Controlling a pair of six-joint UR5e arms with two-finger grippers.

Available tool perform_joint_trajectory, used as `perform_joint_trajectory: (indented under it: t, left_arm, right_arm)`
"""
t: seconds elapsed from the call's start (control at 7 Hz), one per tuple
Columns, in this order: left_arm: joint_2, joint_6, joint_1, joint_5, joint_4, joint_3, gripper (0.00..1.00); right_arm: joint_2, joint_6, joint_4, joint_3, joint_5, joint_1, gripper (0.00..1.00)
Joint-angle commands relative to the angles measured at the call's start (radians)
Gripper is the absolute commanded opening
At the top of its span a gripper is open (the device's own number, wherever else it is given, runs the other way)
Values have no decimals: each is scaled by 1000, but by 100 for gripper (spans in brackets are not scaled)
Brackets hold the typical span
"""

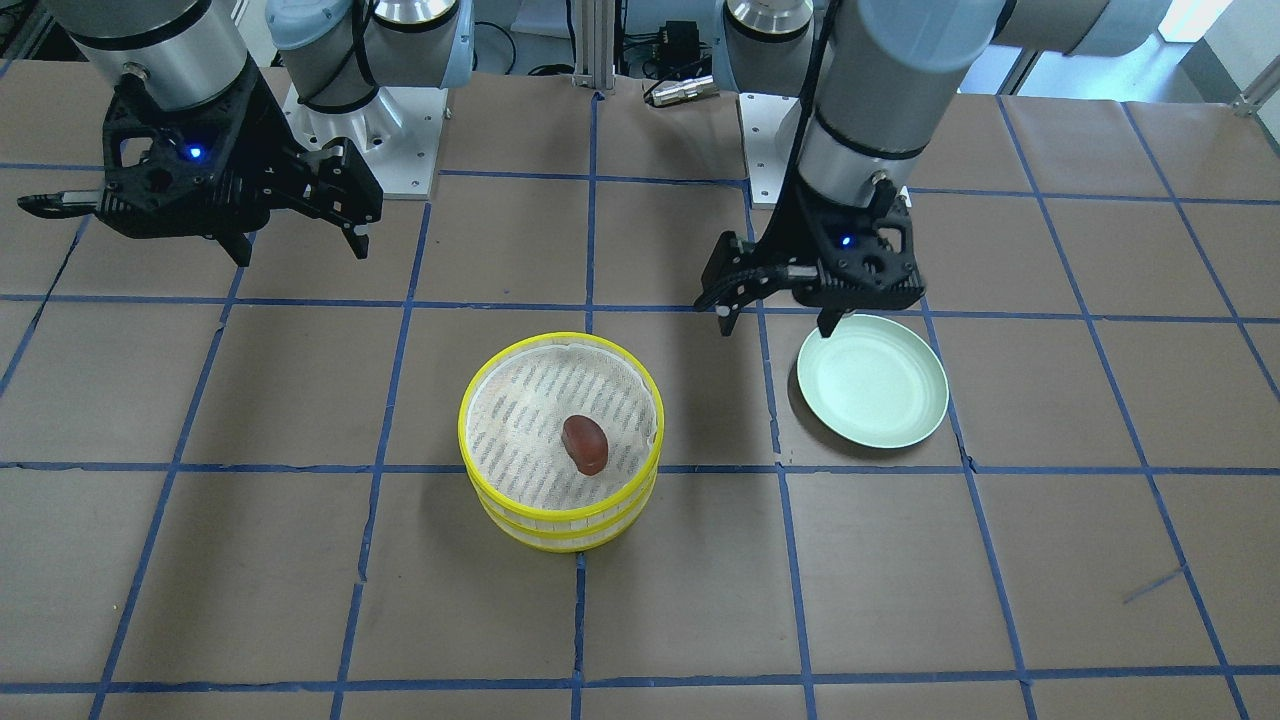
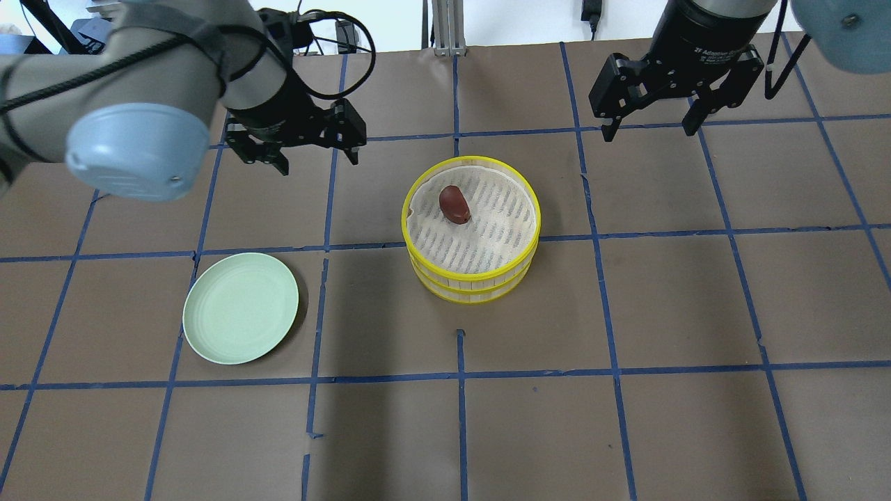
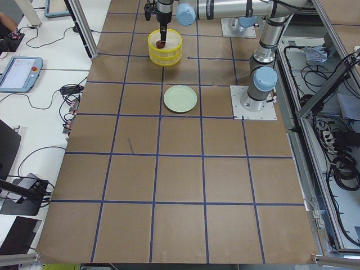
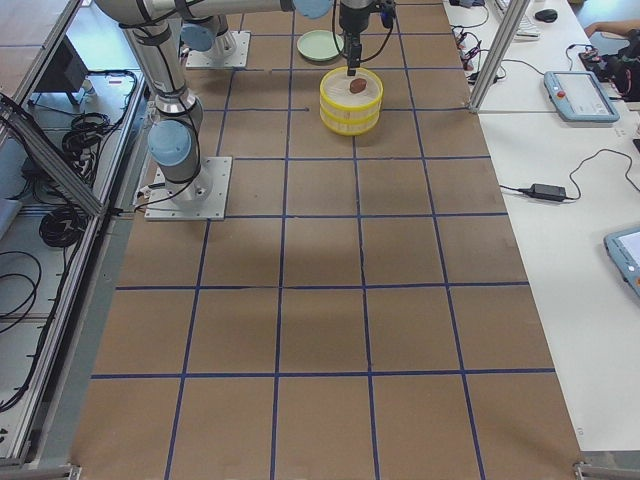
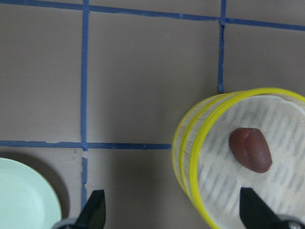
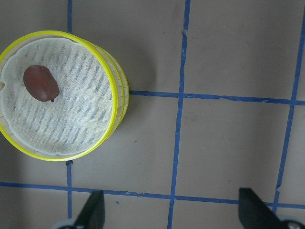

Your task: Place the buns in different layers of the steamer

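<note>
The reddish-brown bun (image 2: 454,204) is lodged in the upper steamer layer (image 2: 487,233), stacked on the lower layer (image 2: 473,295), seemingly nearer the operators' edge. Left gripper (image 2: 318,161) and right gripper (image 2: 649,133) are held spread, grasping nothing.

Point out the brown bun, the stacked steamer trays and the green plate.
brown bun (image 2: 454,204): overhead exterior, its middle
steamer trays (image 2: 473,285): overhead exterior, front side wall
green plate (image 2: 240,307): overhead exterior, bare middle
</note>
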Motion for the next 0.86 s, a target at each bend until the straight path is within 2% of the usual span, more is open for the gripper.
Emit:
perform_joint_trajectory:
  t: [0.0, 0.71]
  left_arm:
    - [154, 83, 78, 71, -258, 37, 100]
    - [155, 174, 89, 95, -314, -1, 100]
  right_arm:
    - [-8, 1, 2, 6, 1, 1, 100]
    - [-11, 1, 5, 9, -11, 1, 100]
